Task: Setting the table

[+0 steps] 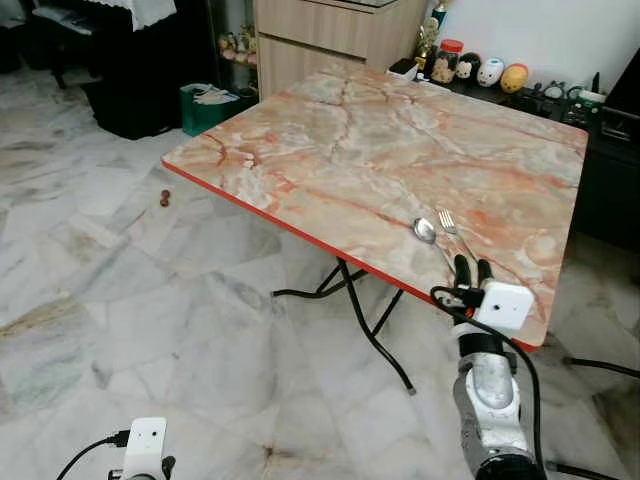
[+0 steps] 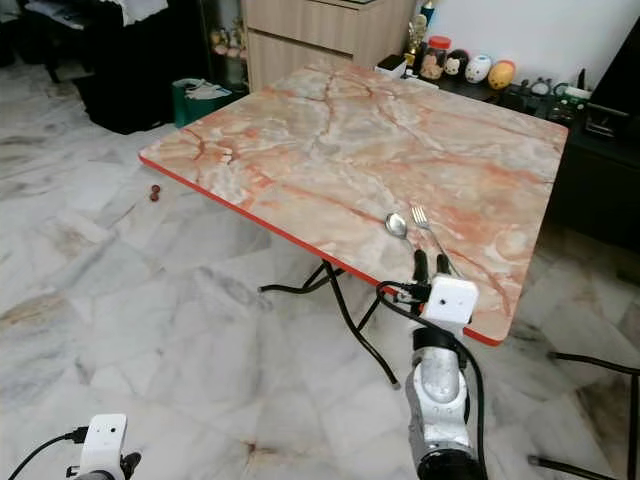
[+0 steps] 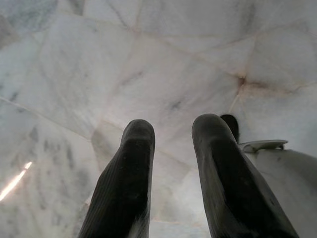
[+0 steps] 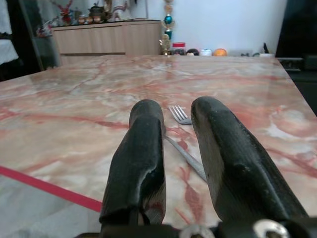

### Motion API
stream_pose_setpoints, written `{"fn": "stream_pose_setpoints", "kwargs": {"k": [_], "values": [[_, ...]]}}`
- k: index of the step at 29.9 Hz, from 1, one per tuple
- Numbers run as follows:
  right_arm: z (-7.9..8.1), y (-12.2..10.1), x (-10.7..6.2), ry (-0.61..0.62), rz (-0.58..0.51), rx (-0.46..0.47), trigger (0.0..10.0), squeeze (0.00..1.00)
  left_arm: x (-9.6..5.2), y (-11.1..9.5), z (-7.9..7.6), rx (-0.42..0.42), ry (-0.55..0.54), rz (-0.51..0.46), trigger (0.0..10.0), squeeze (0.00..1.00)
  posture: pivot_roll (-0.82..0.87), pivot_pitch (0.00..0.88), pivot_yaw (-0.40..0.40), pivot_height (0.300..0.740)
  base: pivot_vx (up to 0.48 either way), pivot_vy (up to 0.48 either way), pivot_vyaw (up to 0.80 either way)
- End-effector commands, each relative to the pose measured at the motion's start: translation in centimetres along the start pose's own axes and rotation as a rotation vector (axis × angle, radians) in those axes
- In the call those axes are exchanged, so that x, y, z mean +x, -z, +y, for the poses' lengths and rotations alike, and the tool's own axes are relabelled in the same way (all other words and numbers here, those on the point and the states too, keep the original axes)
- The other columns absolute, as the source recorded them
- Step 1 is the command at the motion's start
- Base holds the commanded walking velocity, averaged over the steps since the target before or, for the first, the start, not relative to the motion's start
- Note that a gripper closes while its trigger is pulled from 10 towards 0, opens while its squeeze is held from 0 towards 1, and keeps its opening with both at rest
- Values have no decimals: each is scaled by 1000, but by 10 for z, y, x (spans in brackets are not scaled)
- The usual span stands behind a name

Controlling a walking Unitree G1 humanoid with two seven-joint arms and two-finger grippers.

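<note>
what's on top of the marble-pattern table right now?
On the orange marble-pattern table: a silver spoon and silver fork side by side near the front edge. The right gripper, open, covers their handle ends.

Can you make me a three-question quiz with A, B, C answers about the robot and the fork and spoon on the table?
1. Where do the spoon and fork lie?
A. on the floor
B. on the table near its front edge
C. on the cabinet

2. What colour is the table's edge band?
A. red
B. blue
C. green

3. How are the right gripper's fingers?
A. clamped on a cup
B. holding the spoon
C. open, holding nothing

Answers: 1 B, both lie side by side on the marble-patterned top, just beyond the right gripper. 2 A, a red strip runs along the rim. 3 C, the right wrist view shows a gap between the fingers, with the spoon's handle lying on the table beyond.
</note>
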State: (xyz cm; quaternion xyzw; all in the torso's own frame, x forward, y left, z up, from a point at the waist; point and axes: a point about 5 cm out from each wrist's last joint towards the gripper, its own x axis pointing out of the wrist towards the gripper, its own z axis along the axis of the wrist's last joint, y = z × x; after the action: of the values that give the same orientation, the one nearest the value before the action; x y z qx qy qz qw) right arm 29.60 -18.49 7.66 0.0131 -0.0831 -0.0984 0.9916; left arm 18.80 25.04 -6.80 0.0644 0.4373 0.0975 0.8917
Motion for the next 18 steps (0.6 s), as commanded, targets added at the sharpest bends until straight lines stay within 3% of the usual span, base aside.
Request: {"fn": "stream_pose_setpoints", "kwargs": {"k": [1,3,4,5,6,18], "values": [[-7,-3,2,32,-6,11,10000,0,0,-1,-3,37,20,-9,10000,0,140,0,-20,740,0,0,0],[-6,-5,5,24,-15,10,10000,0,0,-2,-4,44,24,-9,10000,0,136,0,-25,740,0,0,0],[-6,-7,8,20,-16,11,10000,220,0,-2,-5,42,21,-8,10000,0,130,0,-29,740,0,0,0],[-5,-7,9,19,-16,10,10000,314,1,-3,-5,40,19,-8,10000,0,130,0,-29,740,0,0,0],[-6,-8,10,17,-21,11,10000,1000,1,-3,-5,33,16,-9,10000,0,131,0,-38,740,0,0,0],[-2,-21,24,-43,-44,-7,10000,1000,0,1,-9,-13,-2,2,10000,0,98,0,-51,740,0,0,0]]}}
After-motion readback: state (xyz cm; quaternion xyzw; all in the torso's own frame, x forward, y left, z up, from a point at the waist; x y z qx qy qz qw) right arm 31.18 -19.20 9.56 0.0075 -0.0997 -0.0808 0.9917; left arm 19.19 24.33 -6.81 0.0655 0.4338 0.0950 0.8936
